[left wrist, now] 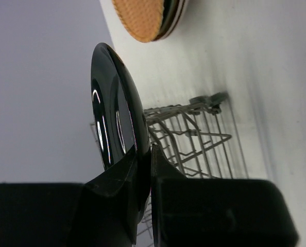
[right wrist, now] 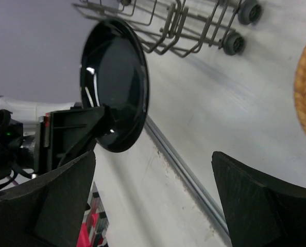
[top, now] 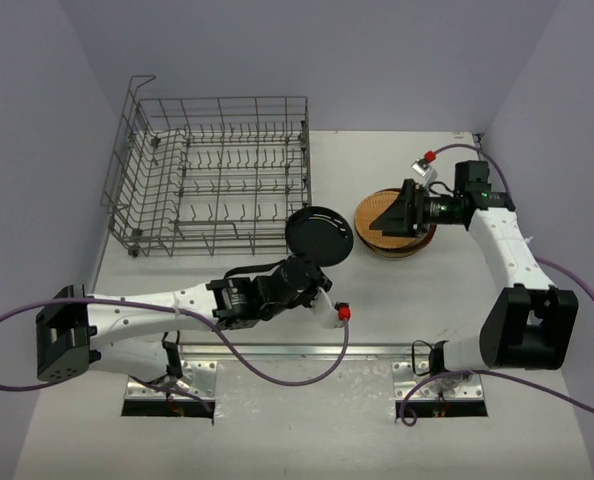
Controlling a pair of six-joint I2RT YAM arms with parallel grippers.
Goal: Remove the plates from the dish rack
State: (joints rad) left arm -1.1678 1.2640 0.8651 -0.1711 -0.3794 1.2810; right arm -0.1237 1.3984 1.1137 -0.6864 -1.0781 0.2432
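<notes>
The grey wire dish rack (top: 217, 175) stands at the back left with no plates in it. My left gripper (top: 315, 272) is shut on the rim of a small black plate (top: 319, 235) and holds it roughly flat above the table, between the rack and a stack of plates (top: 392, 222) topped by an orange-brown one. The black plate also shows in the left wrist view (left wrist: 112, 118) and the right wrist view (right wrist: 114, 85). My right gripper (top: 395, 210) is open and empty, hovering over the stack's left side.
The rack's corner with its small wheels (right wrist: 235, 41) shows in the right wrist view. A metal rail (top: 297, 350) runs along the table's near edge. Purple walls close in the back and sides.
</notes>
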